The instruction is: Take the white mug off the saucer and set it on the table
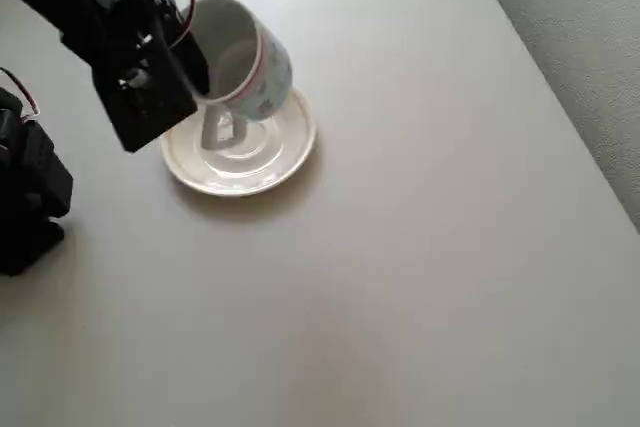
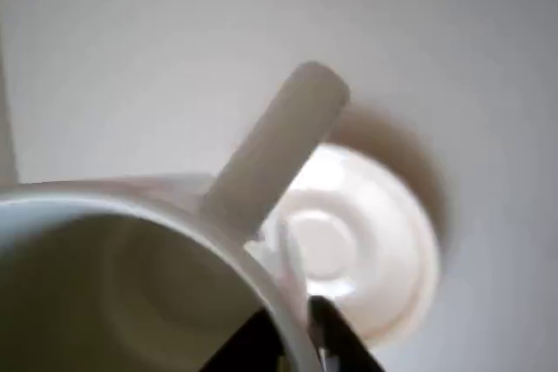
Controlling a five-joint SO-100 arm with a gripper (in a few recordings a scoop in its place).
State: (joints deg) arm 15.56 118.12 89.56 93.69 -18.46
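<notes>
I judge the tilted white mug (image 1: pixel 245 62) could slip or clip the saucer (image 1: pixel 285 152) if I swing away too low. My gripper (image 1: pixel 195 77) is clamped on its rim at the left in the overhead view, holding it lifted just above the saucer, with bare table (image 1: pixel 420 277) to the right.

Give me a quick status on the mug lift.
Gripper shut on the white mug rim. Mug lifted, tilted above the saucer. Table open to the right, overhead view.
</notes>
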